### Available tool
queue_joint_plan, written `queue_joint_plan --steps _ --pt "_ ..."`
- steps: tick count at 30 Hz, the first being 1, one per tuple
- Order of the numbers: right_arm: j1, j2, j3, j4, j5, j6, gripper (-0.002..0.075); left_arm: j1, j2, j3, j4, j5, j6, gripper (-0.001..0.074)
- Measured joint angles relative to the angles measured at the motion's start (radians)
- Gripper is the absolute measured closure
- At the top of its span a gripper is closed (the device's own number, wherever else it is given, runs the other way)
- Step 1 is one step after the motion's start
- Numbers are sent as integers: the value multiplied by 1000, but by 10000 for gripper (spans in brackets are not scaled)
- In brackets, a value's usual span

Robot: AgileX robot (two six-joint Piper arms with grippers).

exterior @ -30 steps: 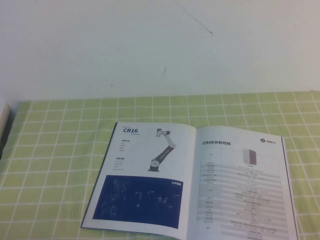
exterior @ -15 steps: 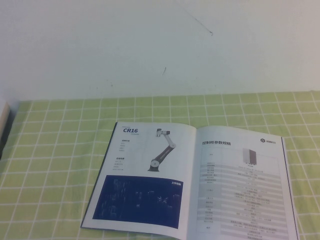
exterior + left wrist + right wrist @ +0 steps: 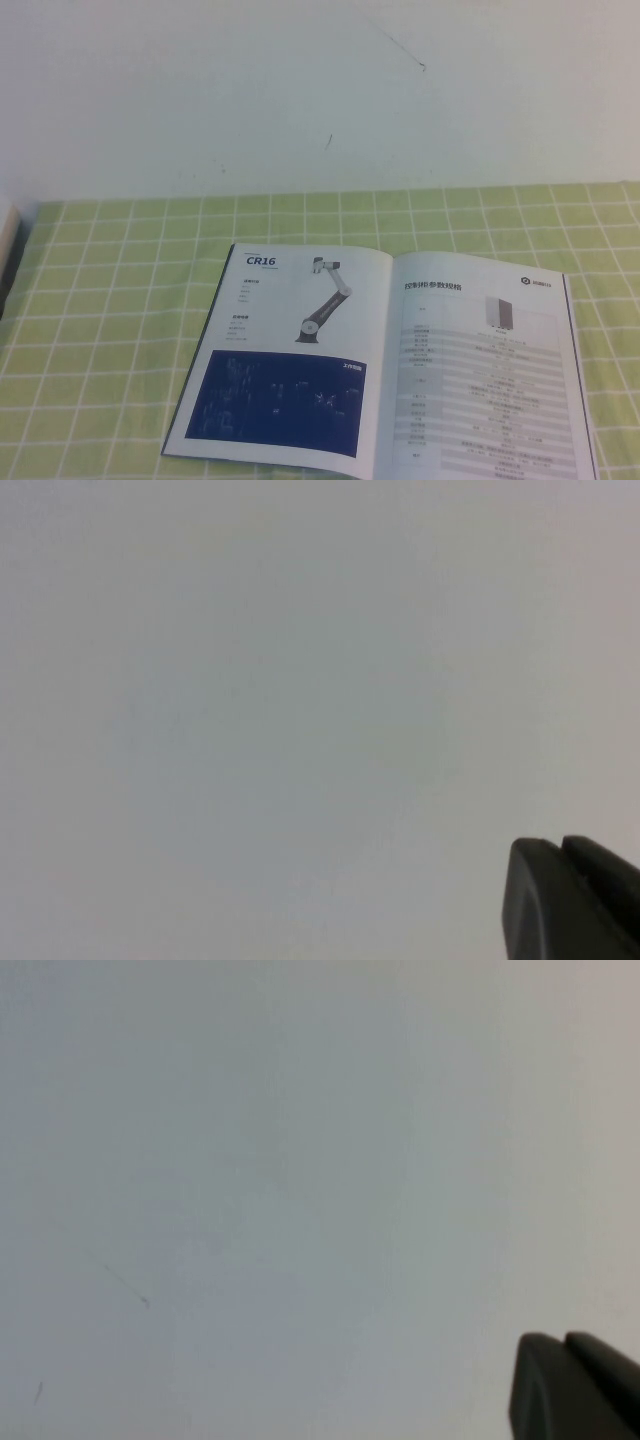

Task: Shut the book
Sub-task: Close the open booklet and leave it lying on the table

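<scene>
Left pincer: only a dark, matt, blunt-cornered piece of the left pincer [image 3: 570, 900] shows in its own wrist view. I cannot tell how far open it is, and nothing is seen in its hold.
Right pincer: the right pincer [image 3: 575, 1385] shows the same kind of dark corner. Its opening cannot be told either, and no load is visible.
Ahead of both pincers: the plain white wall [image 3: 300, 90], smooth and dull. The right one faces a patch with a thin scratch and a small fleck.
Why so held: neither arm enters the high view, so both appear parked, raised and aimed at the wall rather than down at the work.
Book: the book [image 3: 380, 370] lies well apart from both pincers and outside both wrist views. It is open, face up and flat on the table.
Book make: thin, soft-covered and brochure-like, with slick pages and a dark cover edge framing them. It has a shallow fold at the spine [image 3: 386, 360].
Pages: the left page [image 3: 285, 350] carries a robot-arm picture over a dark blue panel, and the right page [image 3: 480, 380] a pale specification chart.
Table: covered by a green tablecloth [image 3: 120, 300] with a white grid, faintly rumpled.
Judgement: closing is not yet begun, and either outer page edge lies free to lift.
</scene>
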Motion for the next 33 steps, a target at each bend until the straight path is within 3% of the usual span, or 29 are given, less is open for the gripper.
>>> queue_joint_plan --steps 7,12,14,20,26,33 --pt "0 292 -265 73 370 -74 729 0 346 -308 28 459 16 738" --pt "0 579 -399 319 580 -433 729 0 646 -465 -15 691 87 738" --pt "0 704 -441 458 657 -603 729 0 763 -507 -45 723 114 738" --pt "7 1040 -483 749 699 -877 729 -30 1051 -589 -100 732 175 738" --pt "110 1267 -483 817 580 -942 729 -152 1286 -644 -73 732 206 738" --pt "194 1475 -489 835 522 -947 729 -180 1517 -722 -62 732 174 738"
